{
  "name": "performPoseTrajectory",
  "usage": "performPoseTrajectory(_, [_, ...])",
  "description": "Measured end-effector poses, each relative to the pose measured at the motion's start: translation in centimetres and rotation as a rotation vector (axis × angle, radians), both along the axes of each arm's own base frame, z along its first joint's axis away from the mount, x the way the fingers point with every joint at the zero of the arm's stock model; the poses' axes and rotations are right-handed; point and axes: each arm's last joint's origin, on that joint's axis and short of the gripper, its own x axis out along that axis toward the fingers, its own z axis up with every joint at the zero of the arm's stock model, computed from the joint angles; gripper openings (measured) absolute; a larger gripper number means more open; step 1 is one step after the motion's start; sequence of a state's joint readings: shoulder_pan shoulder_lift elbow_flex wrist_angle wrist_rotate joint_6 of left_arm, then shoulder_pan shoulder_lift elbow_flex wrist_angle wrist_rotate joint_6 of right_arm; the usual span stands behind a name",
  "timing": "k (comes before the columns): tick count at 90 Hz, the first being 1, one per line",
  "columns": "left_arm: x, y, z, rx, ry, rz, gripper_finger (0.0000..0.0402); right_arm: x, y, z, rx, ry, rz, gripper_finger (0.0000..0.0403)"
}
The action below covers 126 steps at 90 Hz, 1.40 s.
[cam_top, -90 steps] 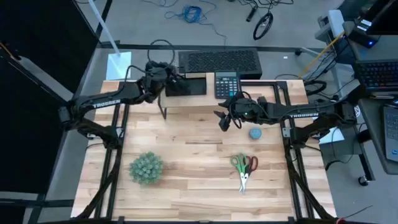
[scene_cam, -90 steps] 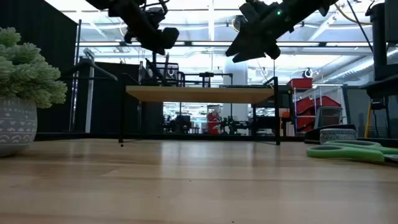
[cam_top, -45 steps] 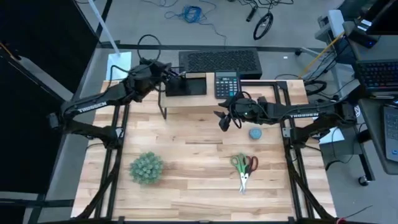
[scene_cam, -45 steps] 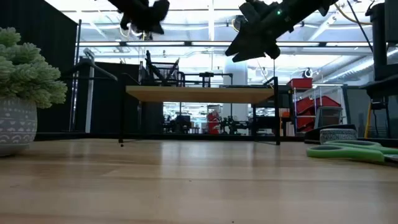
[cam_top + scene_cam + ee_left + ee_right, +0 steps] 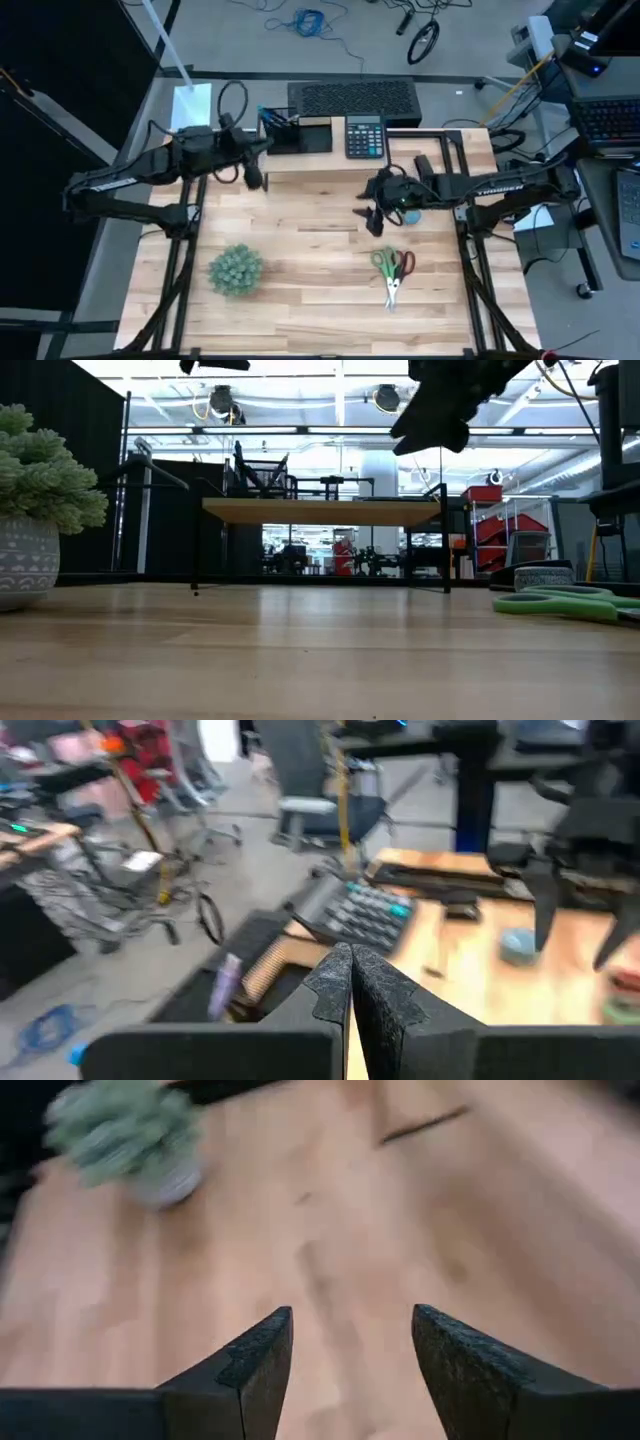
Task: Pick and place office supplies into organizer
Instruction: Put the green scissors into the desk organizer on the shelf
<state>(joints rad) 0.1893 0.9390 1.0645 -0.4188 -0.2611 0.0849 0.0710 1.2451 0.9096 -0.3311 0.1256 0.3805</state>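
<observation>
Between plant (image 5: pixel 236 270) and scissors (image 5: pixel 392 268), bare wooden table (image 5: pixel 310 260).

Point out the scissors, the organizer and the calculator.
scissors (image 5: pixel 392 266): high view, on the handles.
organizer (image 5: pixel 297 136): high view, on its black body.
calculator (image 5: pixel 364 137): high view, on the keypad.

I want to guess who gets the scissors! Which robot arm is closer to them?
The right one. The right gripper hovers just up-table from the scissors, open. The left gripper is shut, far across by the organizer.
</observation>
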Motion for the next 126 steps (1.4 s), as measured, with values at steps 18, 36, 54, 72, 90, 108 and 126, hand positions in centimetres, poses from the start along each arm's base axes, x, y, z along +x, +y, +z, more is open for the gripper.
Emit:
performPoseTrajectory(18, [-0.2,-2.5,-1.0,-0.06,0.093,-0.115,0.0,-0.2,4.1,-0.7,0.057,0.041,0.104,0.0189])
performPoseTrajectory(36, [-0.1,-4.9,-0.9,-0.026,0.094,-0.256,0.0,-0.1,7.8,-1.9,0.13,0.149,0.136,0.0189])
performPoseTrajectory(54, [-0.1,-6.3,-0.8,-0.015,0.089,-0.33,0.0,1.6,10.0,-1.5,0.12,0.466,0.033,0.0189])
performPoseTrajectory(72, [0.0,-6.7,-2.1,0.006,0.139,-0.355,0.0,2.8,10.5,-3.4,0.125,0.774,-0.286,0.0189])
performPoseTrajectory(90, [0.0,-6.7,-2.1,0.019,0.144,-0.359,0.0,3.7,10.6,-6.1,0.159,0.866,-0.447,0.0192])
performPoseTrajectory(108, [0.0,-6.7,-2.1,0.03,0.149,-0.367,0.0,3.8,10.4,-6.5,0.145,0.817,-0.567,0.0228])
performPoseTrajectory(126, [0.0,-6.7,-2.1,0.028,0.148,-0.367,0.0,2.7,10.0,-8.7,0.154,0.855,-0.644,0.0257])
